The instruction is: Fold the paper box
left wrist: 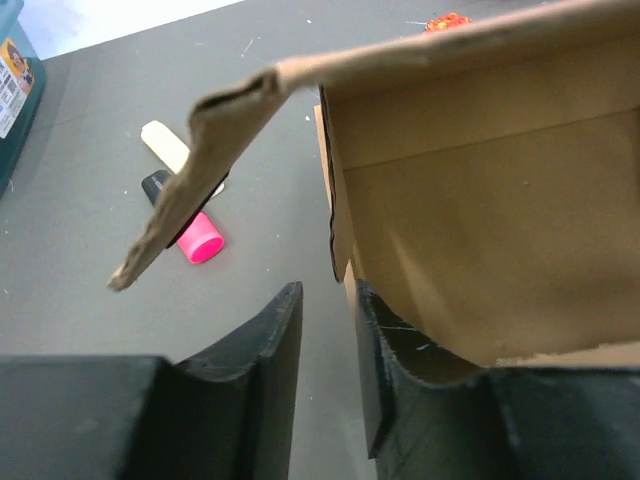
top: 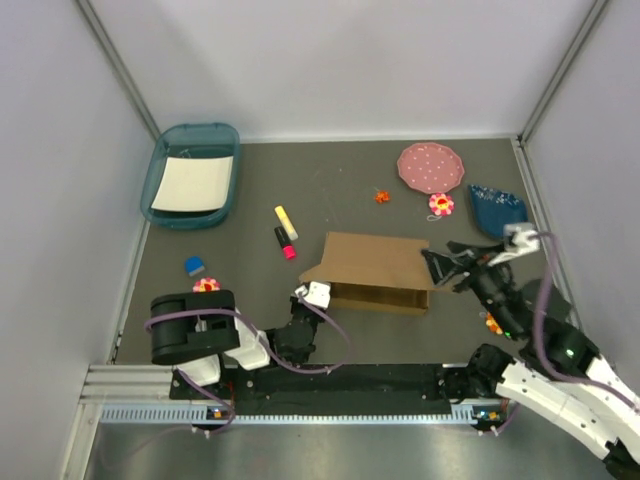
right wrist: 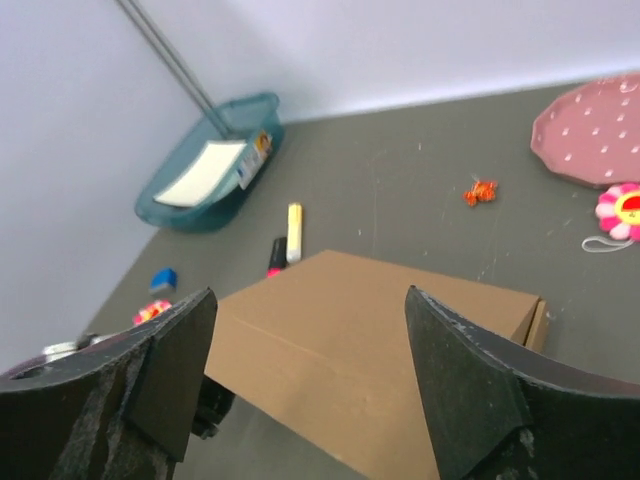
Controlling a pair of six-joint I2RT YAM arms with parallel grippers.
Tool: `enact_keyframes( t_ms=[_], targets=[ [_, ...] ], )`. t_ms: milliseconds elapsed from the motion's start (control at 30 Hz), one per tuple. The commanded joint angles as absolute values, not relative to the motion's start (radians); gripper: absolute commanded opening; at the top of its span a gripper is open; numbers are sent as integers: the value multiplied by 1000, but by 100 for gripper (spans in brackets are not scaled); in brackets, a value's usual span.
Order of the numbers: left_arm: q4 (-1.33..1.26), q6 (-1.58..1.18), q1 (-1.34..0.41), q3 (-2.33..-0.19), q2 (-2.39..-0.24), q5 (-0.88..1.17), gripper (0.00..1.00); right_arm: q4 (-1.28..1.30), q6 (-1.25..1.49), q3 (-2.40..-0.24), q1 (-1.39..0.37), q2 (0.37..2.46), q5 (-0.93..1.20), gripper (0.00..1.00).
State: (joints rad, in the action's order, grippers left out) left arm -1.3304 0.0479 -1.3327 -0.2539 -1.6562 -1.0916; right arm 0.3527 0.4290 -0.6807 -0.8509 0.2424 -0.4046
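The paper box [top: 375,270] is brown corrugated cardboard in the middle of the table, its lid raised and tilted, the front open, and a side flap [top: 313,270] sticking out at the left. My left gripper [top: 315,295] is at the box's near left corner. In the left wrist view its fingers [left wrist: 328,290] stand a narrow gap apart; the edge of the box wall [left wrist: 480,230] comes down to the gap, by the right finger, and the flap [left wrist: 200,160] hangs overhead. My right gripper [top: 440,268] is wide open at the box's right end, above the lid [right wrist: 370,380].
A teal tray [top: 192,175] with white paper stands at the back left. Yellow [top: 286,222] and pink [top: 285,243] highlighters lie left of the box. A pink plate [top: 431,166], a flower toy [top: 441,204] and a blue dish [top: 497,208] are at the back right.
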Motion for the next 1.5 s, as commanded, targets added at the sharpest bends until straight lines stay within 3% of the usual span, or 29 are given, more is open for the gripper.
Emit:
enact_keyframes(
  t_ms=[0, 100, 200, 300, 333, 400, 667, 767, 800, 1000, 1133, 1333, 1467],
  targets=[
    [-1617, 89, -1376, -222, -1579, -1118, 37, 221, 468, -602, -864, 437, -344, 72],
    [-1541, 104, -1420, -196, -1499, -1132, 48, 173, 502, -532, -862, 517, -333, 67],
    [-1442, 103, -1477, -166, -1369, -1153, 52, 123, 522, -471, -864, 566, -342, 65],
    [-1109, -31, -1537, -175, -1180, -1186, 52, 92, 526, -430, -862, 586, -360, 65],
    [-792, -104, -1551, -211, -1126, -1189, 52, 89, 526, -422, -862, 598, -371, 65],
    [-472, -389, -1568, -262, -976, -1157, 52, 78, 526, -399, -862, 610, -382, 64],
    [79, -639, -1643, -339, -686, -1227, 52, 52, 546, -331, -862, 675, -391, 62],
    [10, -547, -1634, -334, -632, -1287, 54, 74, 563, -321, -862, 687, -390, 62],
    [-132, -484, -1620, -325, -626, -1254, 55, 87, 566, -319, -862, 687, -385, 61],
    [-175, -472, -1310, -350, -621, -835, 64, 167, 578, -322, -862, 677, -385, 60],
    [-250, -456, -1123, -371, -669, -657, 78, 193, 583, -321, -862, 647, -382, 60],
    [-170, -515, -973, -497, -891, -517, 77, 206, 583, -342, -862, 635, -376, 60],
    [-222, -523, -969, -511, -986, -427, 74, 209, 577, -350, -862, 652, -374, 60]
  ],
)
